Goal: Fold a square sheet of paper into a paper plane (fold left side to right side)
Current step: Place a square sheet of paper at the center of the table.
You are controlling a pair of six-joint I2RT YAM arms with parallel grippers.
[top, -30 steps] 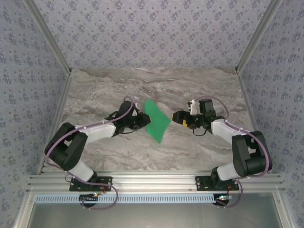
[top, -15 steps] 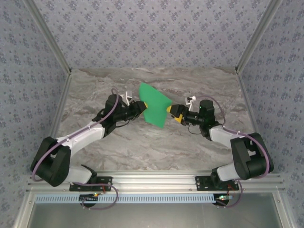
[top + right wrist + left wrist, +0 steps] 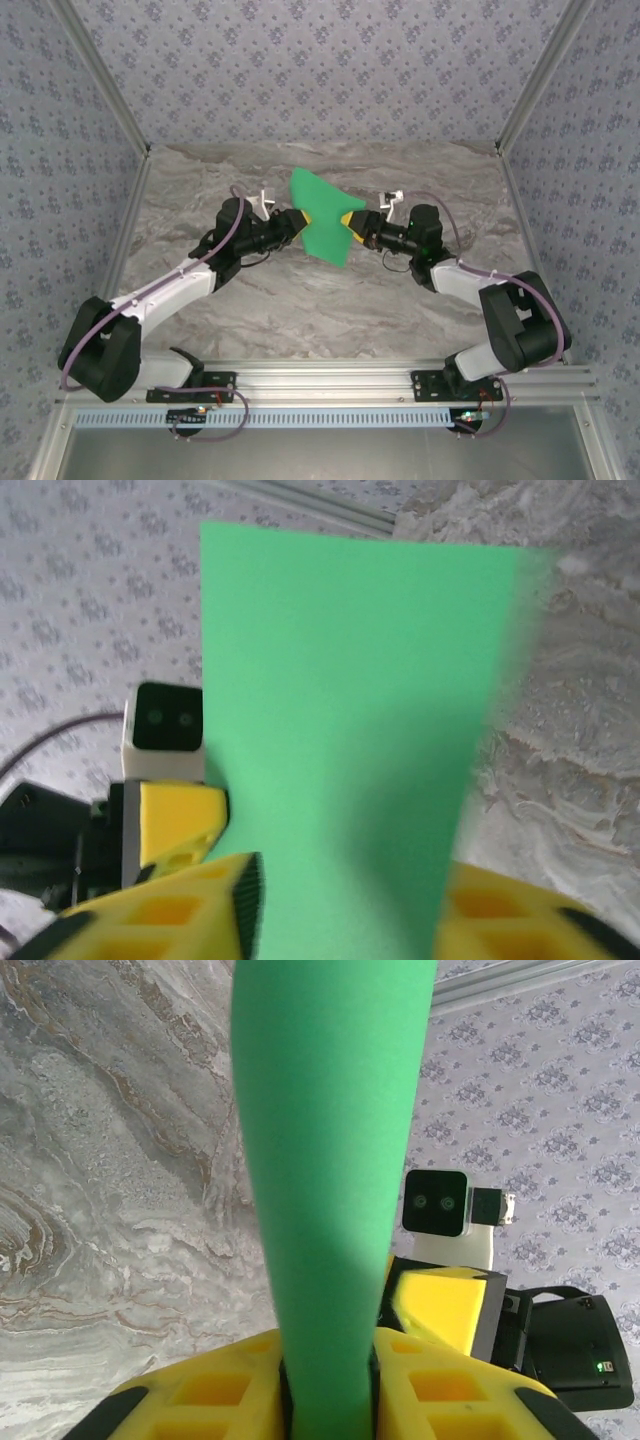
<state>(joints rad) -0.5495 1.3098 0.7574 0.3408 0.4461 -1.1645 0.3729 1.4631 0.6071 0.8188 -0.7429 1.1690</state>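
Square sheet of paper raised off the surface, far centre, long axis running 11 to 5 o'clock. Left gripper at its 9 o'clock edge, pinched tight on it. Right gripper at its 3 o'clock edge, touching it; sheet lies between its fingers, clamped or not I cannot tell. Both arms equally near.

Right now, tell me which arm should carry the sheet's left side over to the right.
Left, I'd say. The left gripper is shut on the square sheet of paper at its left edge. The right gripper sits at the right edge; its grip is unclear.
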